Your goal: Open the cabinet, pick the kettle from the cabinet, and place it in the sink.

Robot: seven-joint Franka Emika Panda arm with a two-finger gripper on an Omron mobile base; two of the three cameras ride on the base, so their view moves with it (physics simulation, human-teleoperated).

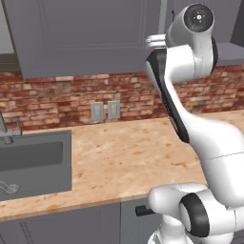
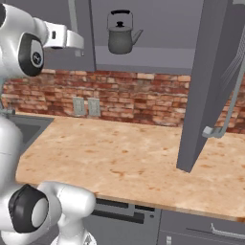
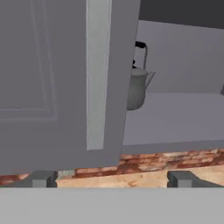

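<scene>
The cabinet (image 2: 210, 81) is seen with its right door swung wide open, edge-on at the right of the right base view, a slim bar handle (image 2: 233, 103) running down its face. Its left door (image 3: 52, 78) is shut and takes up the left half of the hand view.

The kettle (image 2: 121, 34) is found on the cabinet shelf (image 2: 148, 60), at the top centre of the right base view, upright, with its spout turned to the right of the frame. In the hand view the kettle (image 3: 138, 85) is partly hidden behind the edge of the shut door, just above the middle of the frame.

The gripper (image 3: 111, 179) is held in front of the shut door, above shelf level and well apart from the kettle. The jaws are spread wide, with nothing between them; the fingertips (image 3: 41, 179) are seen at the bottom of the hand view, over the brick wall (image 2: 139, 100) and the worktop (image 2: 129, 158).

The sink (image 1: 33, 162) is set into the worktop at the left of the left base view, with the faucet (image 1: 4, 125) at its far edge. Two wall outlets (image 1: 105, 110) are mounted on the brick below the cabinet.
</scene>
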